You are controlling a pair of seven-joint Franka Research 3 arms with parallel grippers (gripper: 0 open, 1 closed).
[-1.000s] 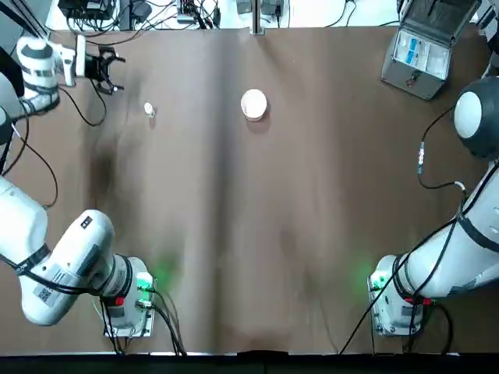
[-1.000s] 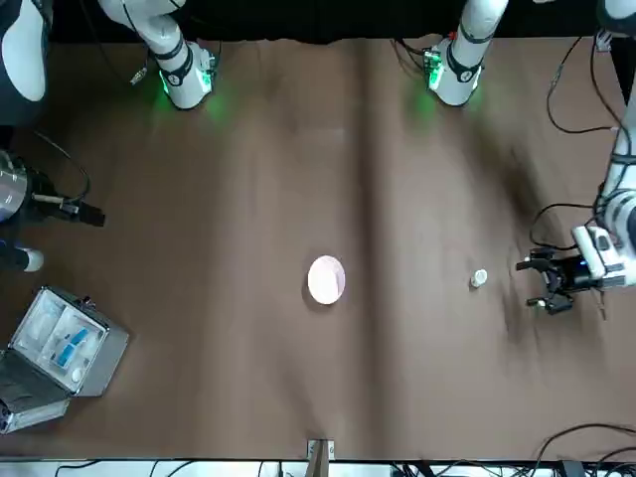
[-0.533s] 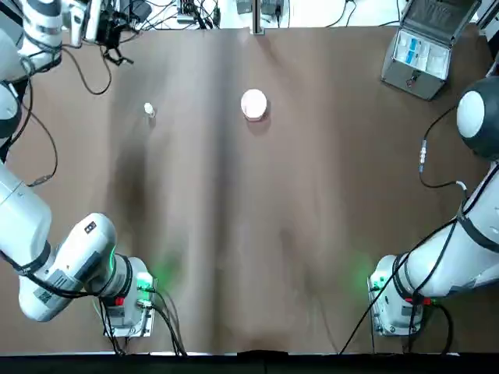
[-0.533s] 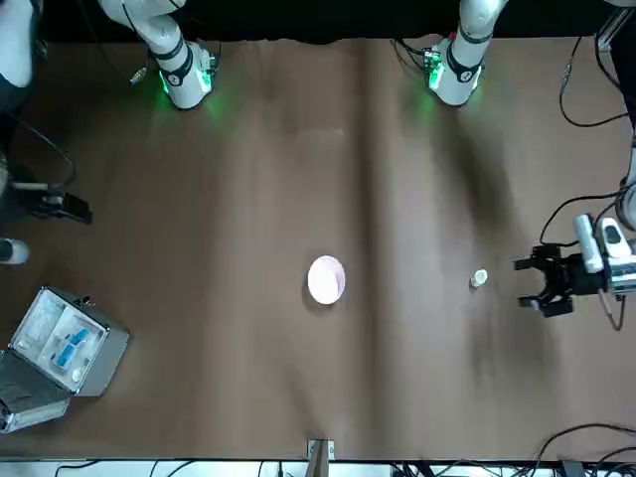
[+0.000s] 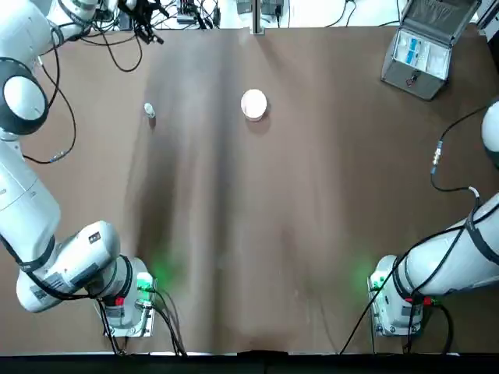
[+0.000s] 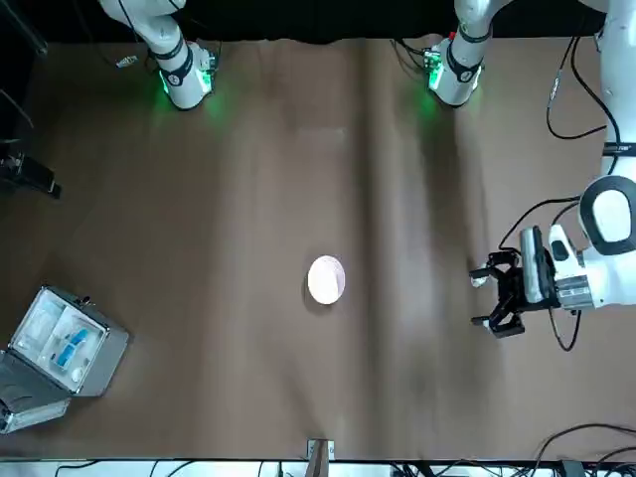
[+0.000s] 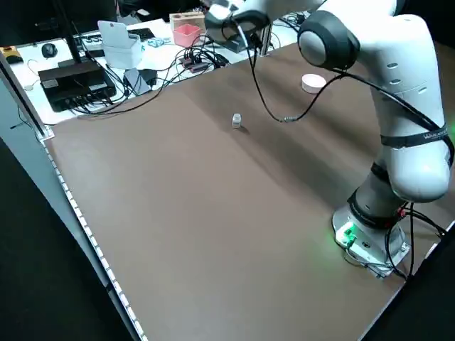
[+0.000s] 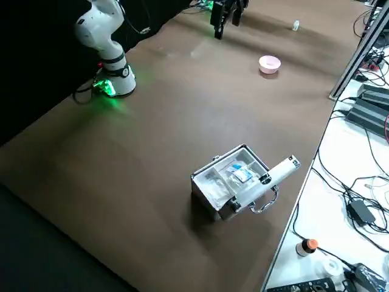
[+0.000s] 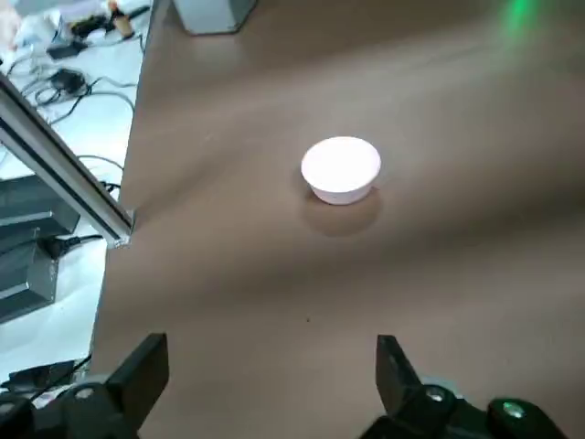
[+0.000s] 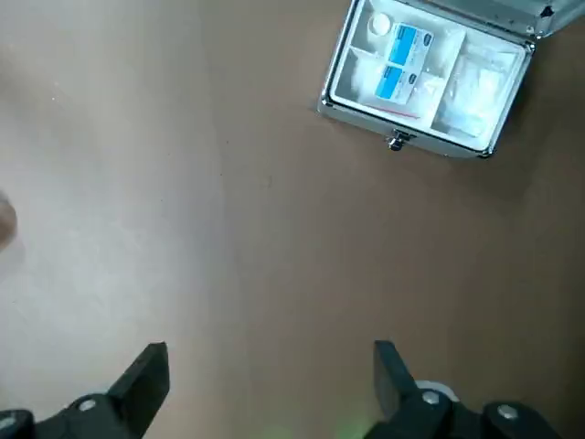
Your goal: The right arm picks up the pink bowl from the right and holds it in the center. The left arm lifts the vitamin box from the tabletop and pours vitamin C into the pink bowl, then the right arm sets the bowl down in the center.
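The pink bowl [image 5: 253, 104] sits upright on the brown table at the far centre, also seen from the front [image 6: 326, 279] and in the left wrist view [image 9: 341, 169]. The vitamin box [image 5: 149, 111], a tiny white container, stands on the table left of the bowl [image 7: 237, 121]. My left gripper [image 5: 148, 23] hangs open and empty high over the far left edge, above and beyond the box; its fingers [image 9: 137, 375] are spread wide. My right gripper [image 10: 267, 375] is open and empty, raised far out on the right, looking down on the grey case.
A grey hinged case [image 5: 421, 54] lies open at the far right corner [image 8: 240, 179]. Cables and equipment [image 7: 78, 74] crowd the bench beyond the table's far edge. A metal post [image 5: 255, 15] stands at the far middle edge. Both arm bases [image 5: 125, 300] sit at the near edge.
The left arm has swung up and away from beside the vitamin box, toward the far edge and the centre. The right arm has drawn back outward. Bowl and box have not moved.
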